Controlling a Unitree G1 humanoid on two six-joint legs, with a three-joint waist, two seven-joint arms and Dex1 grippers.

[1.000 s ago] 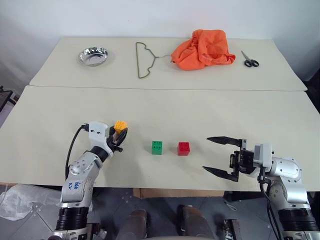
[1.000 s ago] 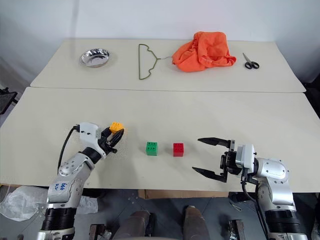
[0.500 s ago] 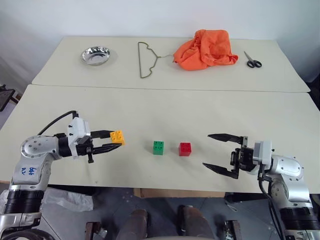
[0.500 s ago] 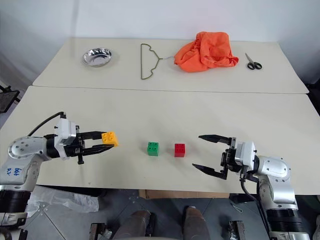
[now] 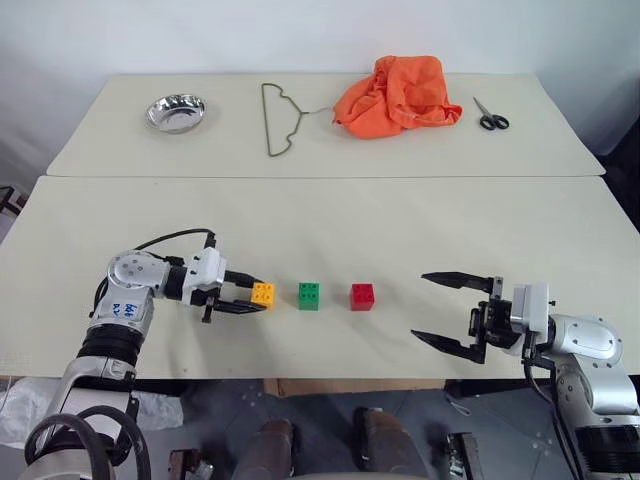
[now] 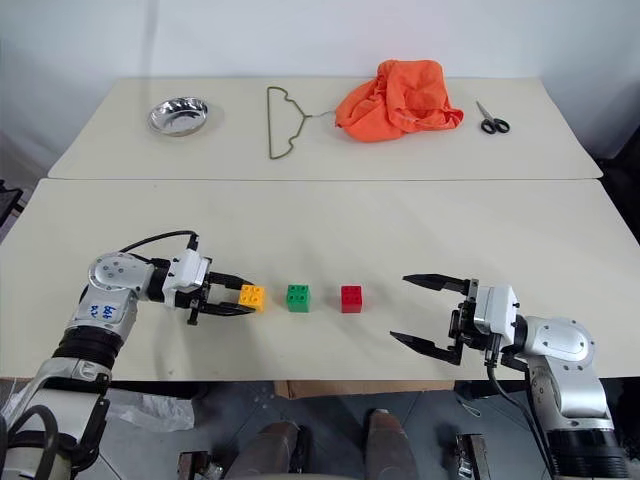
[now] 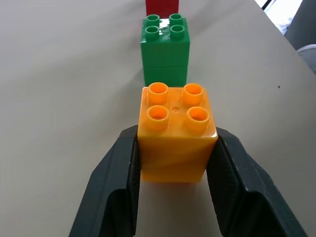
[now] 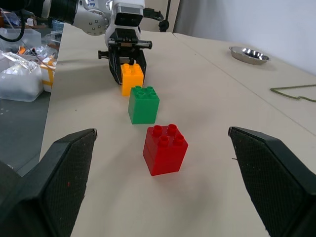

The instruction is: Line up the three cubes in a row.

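Your left gripper (image 5: 243,298) pinches the yellow cube (image 5: 263,293), studs up, near the table's (image 5: 320,220) front edge. The green cube (image 5: 309,295) and red cube (image 5: 362,296) sit apart, continuing the line rightward. Your right gripper (image 5: 446,313) hangs spread wide, empty, beyond the red cube.

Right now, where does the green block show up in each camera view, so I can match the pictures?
Left eye view: green block near the table's front edge, middle of the row, between the yellow block and the red block.
Right eye view: same middle spot.
Left wrist view: just beyond the yellow block, which the left gripper clamps.
Right wrist view: between red and yellow.
Shared landmark: the red block.
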